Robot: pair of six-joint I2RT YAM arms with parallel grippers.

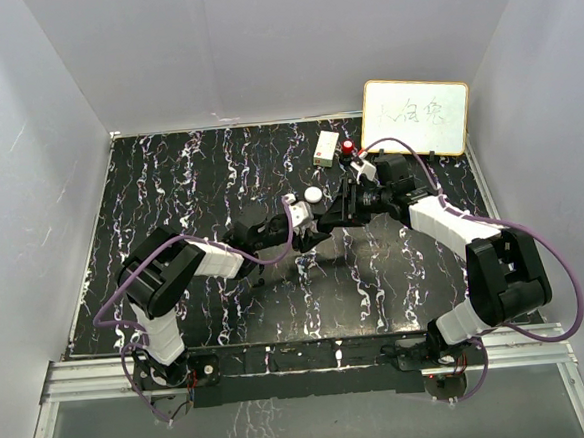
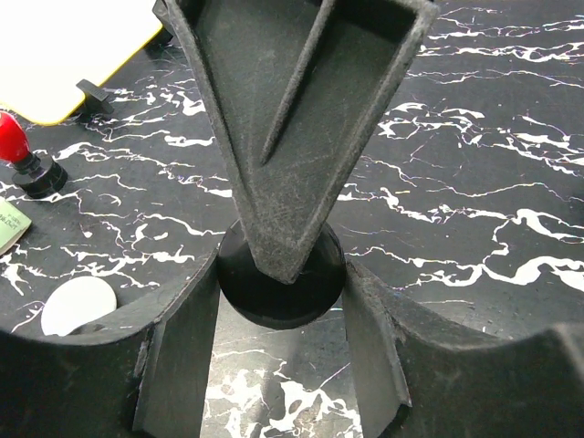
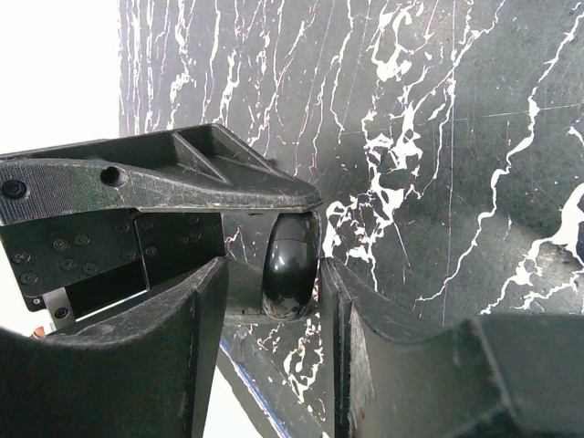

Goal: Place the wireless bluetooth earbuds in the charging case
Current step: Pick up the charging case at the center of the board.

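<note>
Left gripper pinches glossy black round puck, probably the charging case, across its rim, mid-table. Right gripper beyond: narrow gap, one finger touching puck. Tiny black earbuds not discernible. Judged light, rigid, slick; pinch stems gently.

Your top camera sits high above and behind the arm bases, looking down and forward. It takes in the whole counter from afar, with the bases at the bottom edge. Your left wrist camera rides very close behind the left tool and faces the whiteboard at upper left, which the top view shows at upper right. Your right wrist camera sits equally close behind the right tool, rolled sideways along the counter. Both wrist views share the black round puck, and each shows the other tool.
</note>
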